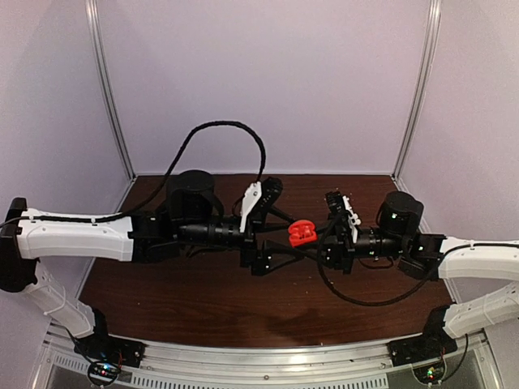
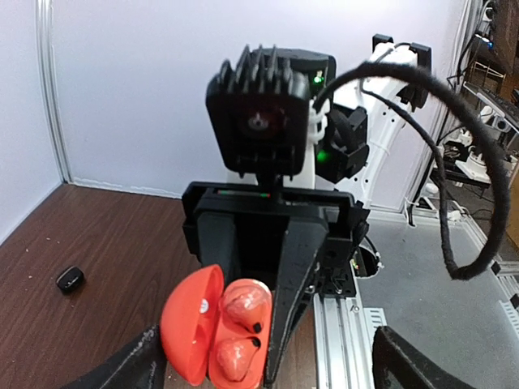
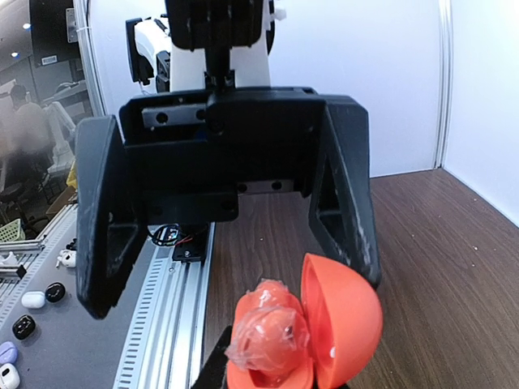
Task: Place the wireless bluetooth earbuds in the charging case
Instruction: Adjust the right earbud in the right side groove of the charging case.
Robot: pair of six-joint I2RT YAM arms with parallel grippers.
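Red charging case (image 2: 193,326) gapes open like a clamshell.

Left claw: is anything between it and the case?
Nothing. The right wrist view shows the open left claw facing the case with only air between them.

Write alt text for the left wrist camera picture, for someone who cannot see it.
The right gripper, facing the camera, holds an open red charging case with two reddish lumps inside. The left gripper stands open, its fingers at the bottom corners. A small black piece lies on the brown table at left.
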